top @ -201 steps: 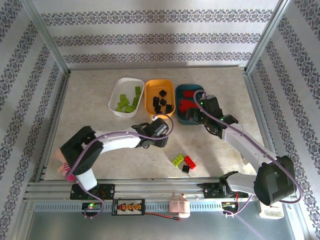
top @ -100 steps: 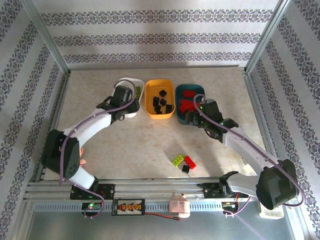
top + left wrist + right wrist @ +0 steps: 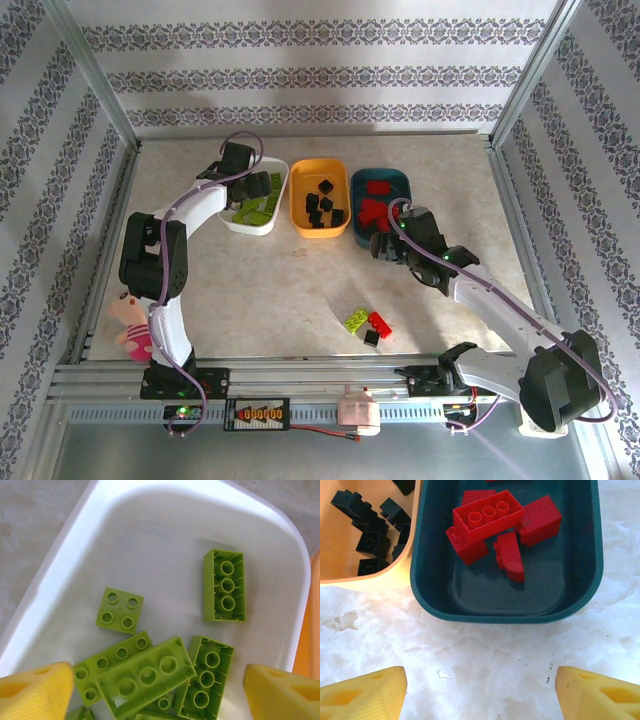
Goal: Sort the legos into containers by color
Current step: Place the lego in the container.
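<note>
obstacles: white tray [image 3: 250,229], orange-yellow tray [image 3: 318,233], teal tray [image 3: 380,172] side by side | loose bricks [image 3: 367,325] near front edge | free: table [image 3: 250,290] between them

Bright, even light falls from overhead; shadows on the table [image 3: 290,290] are soft and short. Close up, that tabletop is nearly blown white, the white tray [image 3: 150,525] looks washed out, and the yellow fingertips [image 3: 30,690] are blurry.

Top external: high, rearward, down over whole surface [image 3: 300,290]. Left wrist: close, slanting down into white tray [image 3: 165,540]. Right wrist: close, seemingly tilted, over teal tray [image 3: 505,600]. Both trays recur in top view.
</note>
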You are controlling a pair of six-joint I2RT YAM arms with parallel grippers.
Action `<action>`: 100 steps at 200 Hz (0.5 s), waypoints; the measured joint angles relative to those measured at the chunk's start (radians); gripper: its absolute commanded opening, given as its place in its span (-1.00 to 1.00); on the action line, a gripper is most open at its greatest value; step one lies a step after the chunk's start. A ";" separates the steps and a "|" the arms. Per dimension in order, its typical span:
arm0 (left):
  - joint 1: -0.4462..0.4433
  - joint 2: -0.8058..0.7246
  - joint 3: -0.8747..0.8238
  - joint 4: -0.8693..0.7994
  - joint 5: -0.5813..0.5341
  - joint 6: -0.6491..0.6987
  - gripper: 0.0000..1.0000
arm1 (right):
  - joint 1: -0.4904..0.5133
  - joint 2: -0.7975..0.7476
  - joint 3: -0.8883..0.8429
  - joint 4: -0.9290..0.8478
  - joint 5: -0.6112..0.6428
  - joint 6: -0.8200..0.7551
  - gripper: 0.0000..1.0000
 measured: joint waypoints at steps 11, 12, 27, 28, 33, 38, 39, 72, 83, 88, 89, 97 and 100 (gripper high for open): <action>0.003 -0.002 0.001 -0.002 0.007 0.000 0.89 | 0.000 -0.006 0.000 -0.004 0.000 0.000 0.58; 0.003 -0.003 0.001 -0.002 0.007 0.000 0.90 | 0.000 -0.007 0.000 -0.004 0.000 0.000 0.58; 0.004 -0.013 0.000 -0.009 0.018 -0.001 0.96 | 0.000 -0.013 0.000 -0.006 0.000 0.000 0.58; 0.004 -0.013 0.000 -0.010 0.019 -0.001 0.96 | 0.000 -0.013 0.000 -0.006 0.000 0.000 0.58; 0.004 -0.021 -0.003 -0.010 0.027 -0.002 0.96 | 0.000 -0.014 0.000 -0.006 0.000 0.000 0.58; 0.003 -0.034 -0.010 -0.010 0.039 -0.004 0.96 | 0.000 -0.014 0.000 -0.006 0.000 0.000 0.58; 0.003 -0.036 -0.012 -0.010 0.040 -0.005 0.96 | 0.000 -0.014 0.000 -0.006 0.000 0.000 0.58; -0.007 -0.207 -0.154 0.014 0.099 -0.020 0.96 | 0.000 -0.015 -0.001 -0.005 0.000 0.001 0.59; -0.021 -0.283 -0.224 0.034 0.114 -0.027 0.96 | 0.000 -0.015 -0.004 -0.004 0.000 0.002 0.59; -0.033 -0.320 -0.257 0.042 0.119 -0.029 0.95 | 0.000 -0.015 -0.006 -0.004 0.000 0.004 0.59; -0.037 -0.330 -0.267 0.044 0.120 -0.030 0.95 | 0.000 -0.015 -0.007 -0.004 0.000 0.004 0.59; -0.060 -0.385 -0.315 0.050 0.129 -0.035 0.95 | 0.000 -0.015 -0.011 -0.004 0.000 0.005 0.59; -0.071 -0.404 -0.333 0.055 0.132 -0.036 0.95 | 0.000 -0.015 -0.013 -0.003 0.000 0.005 0.59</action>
